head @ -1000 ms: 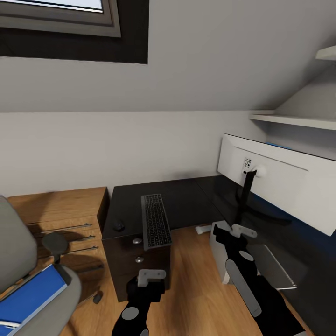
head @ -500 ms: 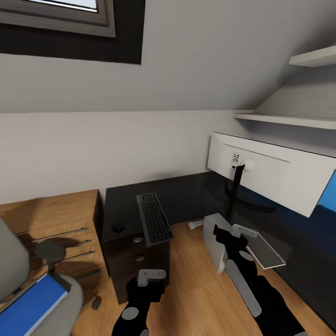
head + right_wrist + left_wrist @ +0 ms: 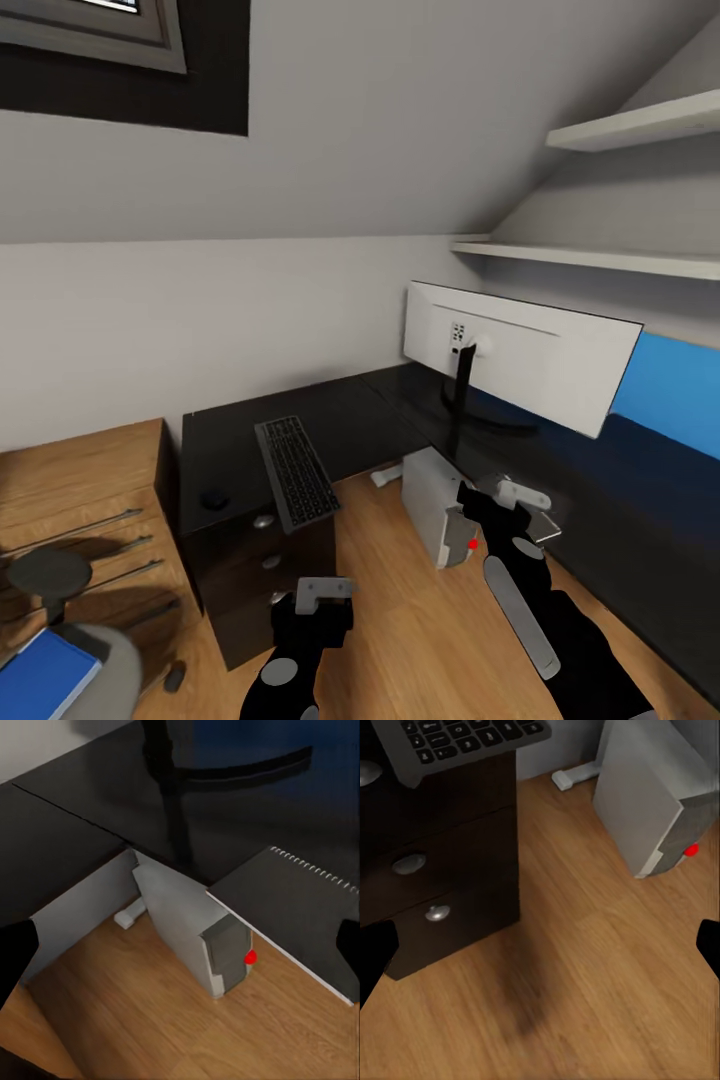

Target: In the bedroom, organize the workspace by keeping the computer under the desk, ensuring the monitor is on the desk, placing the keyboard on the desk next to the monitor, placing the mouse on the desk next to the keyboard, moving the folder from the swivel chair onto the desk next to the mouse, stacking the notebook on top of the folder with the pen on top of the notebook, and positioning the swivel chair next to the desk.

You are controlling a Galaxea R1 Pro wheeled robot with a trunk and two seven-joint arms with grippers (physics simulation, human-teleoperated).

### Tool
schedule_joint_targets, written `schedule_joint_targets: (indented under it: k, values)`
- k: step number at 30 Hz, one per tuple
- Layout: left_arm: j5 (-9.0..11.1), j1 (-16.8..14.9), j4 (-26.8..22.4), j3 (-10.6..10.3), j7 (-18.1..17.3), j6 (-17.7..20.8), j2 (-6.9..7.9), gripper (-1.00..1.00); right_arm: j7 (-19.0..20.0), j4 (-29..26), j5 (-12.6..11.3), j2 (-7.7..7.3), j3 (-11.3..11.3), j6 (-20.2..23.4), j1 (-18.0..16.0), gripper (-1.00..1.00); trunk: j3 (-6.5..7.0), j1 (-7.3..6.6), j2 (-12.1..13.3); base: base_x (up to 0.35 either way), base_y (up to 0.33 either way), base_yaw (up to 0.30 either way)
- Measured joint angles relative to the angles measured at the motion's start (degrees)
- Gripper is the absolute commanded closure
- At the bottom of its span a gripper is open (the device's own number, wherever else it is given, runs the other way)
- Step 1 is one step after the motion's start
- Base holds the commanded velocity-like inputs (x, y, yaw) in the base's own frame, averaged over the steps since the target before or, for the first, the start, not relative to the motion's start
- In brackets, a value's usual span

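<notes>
Both grippers, left (image 3: 322, 592) and right (image 3: 522, 497), seem spread and empty. Keyboard (image 3: 295, 471) overhangs the table (image 3: 230, 455) edge; a careless nudge could tip it off.

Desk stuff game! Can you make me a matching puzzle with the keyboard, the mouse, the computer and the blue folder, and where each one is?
Things:
1. keyboard
2. mouse
3. computer
4. folder

Places:
A. standing on the wooden floor, beside the desk
B. on the swivel chair seat
C. on the desk, its near end sticking out past the edge above the drawers
D. on the desk, a small black thing beside the keyboard

Pairs: 1-C, 2-D, 3-A, 4-B
</notes>
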Motion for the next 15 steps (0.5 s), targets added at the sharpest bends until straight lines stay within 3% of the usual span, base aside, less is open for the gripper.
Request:
schedule_joint_targets:
  k: [8,15]
  values:
    - [0.00,0.00,0.00,0.01,0.00,0.00,-0.01,-1.00,0.00,0.00,0.02,0.01,-0.12,-0.04,0.00,-1.00,0.00,0.00,0.00,-0.005,0.007,-0.298]
    - [0.00,0.00,0.00,0.00,0.00,0.01,-0.03,-1.00,0.01,0.05,0.02,0.00,-0.13,-0.05,0.00,-1.00,0.00,0.02,0.01,-0.154,0.141,-0.298]
